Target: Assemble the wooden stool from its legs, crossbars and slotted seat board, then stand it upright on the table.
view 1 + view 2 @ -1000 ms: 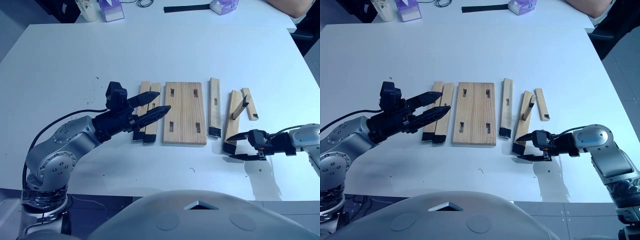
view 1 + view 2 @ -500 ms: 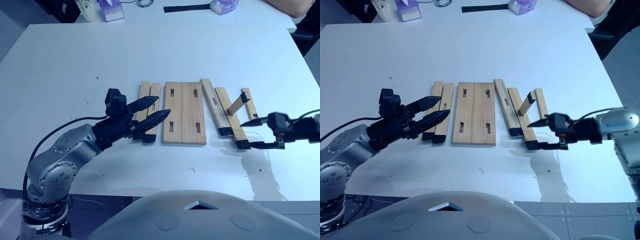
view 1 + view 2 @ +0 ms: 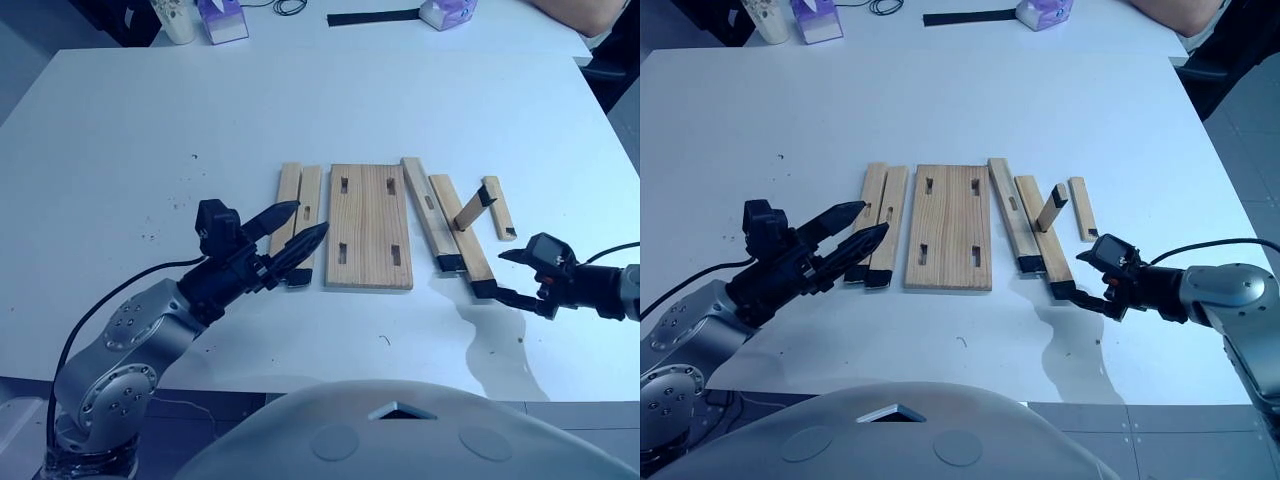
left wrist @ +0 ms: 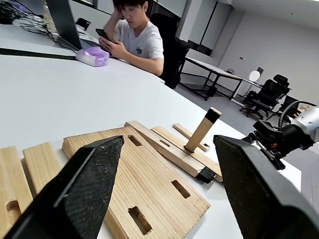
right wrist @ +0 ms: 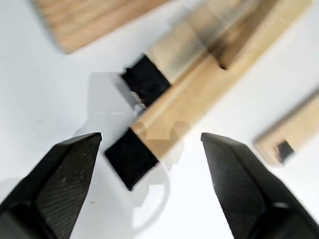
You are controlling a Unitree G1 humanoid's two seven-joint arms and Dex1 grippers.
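Eased back a little, left pincer (image 3: 308, 219) hangs spread open; right pincer (image 3: 508, 276) gapes empty, low beside a leg (image 3: 472, 255).

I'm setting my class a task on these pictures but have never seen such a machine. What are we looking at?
A humanoid robot with two arms, each ending in a two-finger gripper. Two pictures look down from its head onto a white table; two come from wrist cameras. Stool parts lie mostly unassembled: a slotted seat board, two legs on either side, and two crossbars, one standing fitted in a leg. The left gripper and right gripper are open and hold nothing.
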